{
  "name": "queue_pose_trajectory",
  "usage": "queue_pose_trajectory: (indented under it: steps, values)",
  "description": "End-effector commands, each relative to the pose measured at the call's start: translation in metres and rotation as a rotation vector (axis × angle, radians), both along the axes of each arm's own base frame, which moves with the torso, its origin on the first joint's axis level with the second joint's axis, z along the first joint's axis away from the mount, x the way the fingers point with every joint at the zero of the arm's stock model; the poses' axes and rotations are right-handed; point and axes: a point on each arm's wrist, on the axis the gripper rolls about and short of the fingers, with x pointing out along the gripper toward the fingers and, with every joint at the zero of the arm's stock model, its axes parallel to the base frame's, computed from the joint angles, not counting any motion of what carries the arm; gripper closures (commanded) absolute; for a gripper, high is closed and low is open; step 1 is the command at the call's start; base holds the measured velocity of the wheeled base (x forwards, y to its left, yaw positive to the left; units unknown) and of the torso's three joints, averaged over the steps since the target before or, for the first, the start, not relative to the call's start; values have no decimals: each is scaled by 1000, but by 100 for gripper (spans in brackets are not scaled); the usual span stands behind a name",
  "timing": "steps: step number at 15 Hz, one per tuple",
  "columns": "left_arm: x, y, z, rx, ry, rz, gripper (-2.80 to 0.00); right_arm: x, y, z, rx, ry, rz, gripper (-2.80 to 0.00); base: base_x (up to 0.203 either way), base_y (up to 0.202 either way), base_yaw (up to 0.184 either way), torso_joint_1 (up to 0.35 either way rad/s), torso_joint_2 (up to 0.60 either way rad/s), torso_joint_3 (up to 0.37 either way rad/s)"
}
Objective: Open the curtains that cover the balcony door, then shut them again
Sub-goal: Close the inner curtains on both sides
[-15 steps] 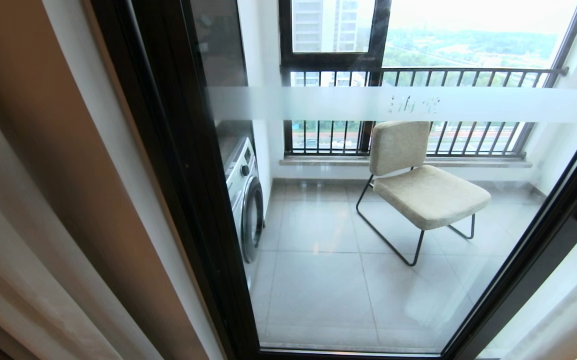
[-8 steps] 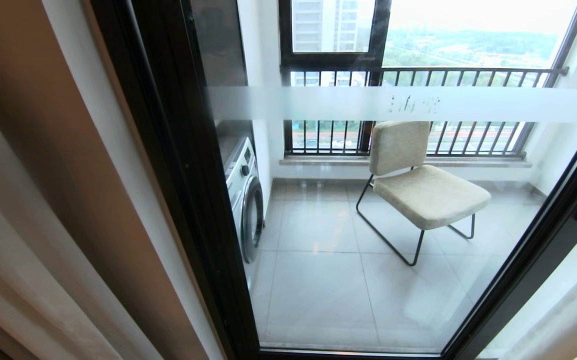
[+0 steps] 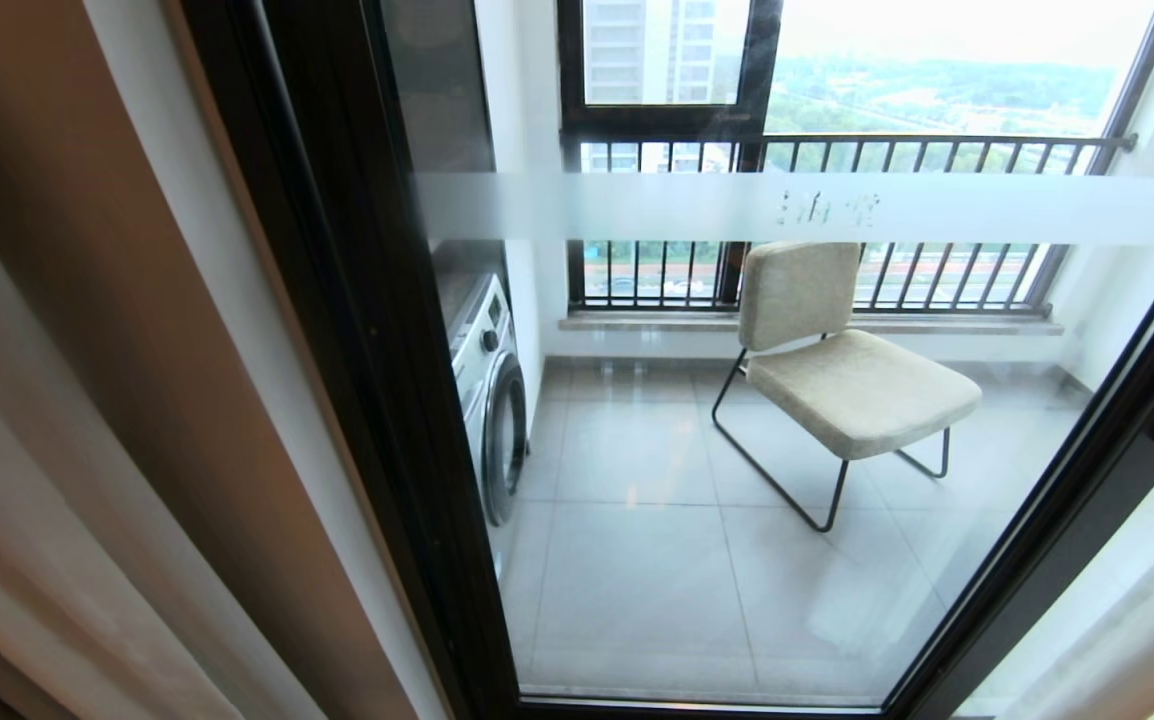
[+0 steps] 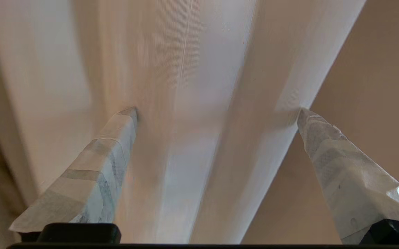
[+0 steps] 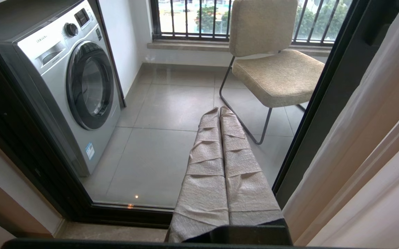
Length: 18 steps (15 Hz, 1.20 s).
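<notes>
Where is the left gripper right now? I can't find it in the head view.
It shows only in the left wrist view: the left gripper is open against the curtains, one pleat between its fingers.

A fold of the curtains (image 4: 199,103) is located between the spread jaws of the left gripper (image 4: 216,110); the balcony door (image 5: 172,114) is positioned ahead of the right gripper (image 5: 220,111).

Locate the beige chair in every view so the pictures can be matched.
Head view: beige chair right of centre, behind the balcony door glass.
Left wrist view: not in it; only curtain folds.
Right wrist view: beige chair at the top, past the shut right gripper.
Shared landmark: washing machine.
</notes>
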Motion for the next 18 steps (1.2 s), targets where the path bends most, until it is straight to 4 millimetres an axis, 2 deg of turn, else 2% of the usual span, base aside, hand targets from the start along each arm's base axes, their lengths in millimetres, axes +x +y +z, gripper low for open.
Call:
queue_pose_trajectory:
  steps: [1,5,9,14,18]
  values:
    - [29,17,-3,3,25,13,-280,0,0,0,-1,-1,0,0,0,0,0,0,0,0]
    - [40,22,-3,9,30,10,-280,0,0,0,-1,0,0,0,0,0,0,0,0,0]
    - [38,22,0,17,6,12,-280,0,0,0,-1,0,0,0,0,0,0,0,0,0]
    - [18,22,2,17,2,45,-280,0,0,0,-1,-1,0,0,0,0,0,0,0,0]
    - [1,32,4,24,-4,110,-280,0,0,0,-1,-1,0,0,0,0,0,0,0,0]
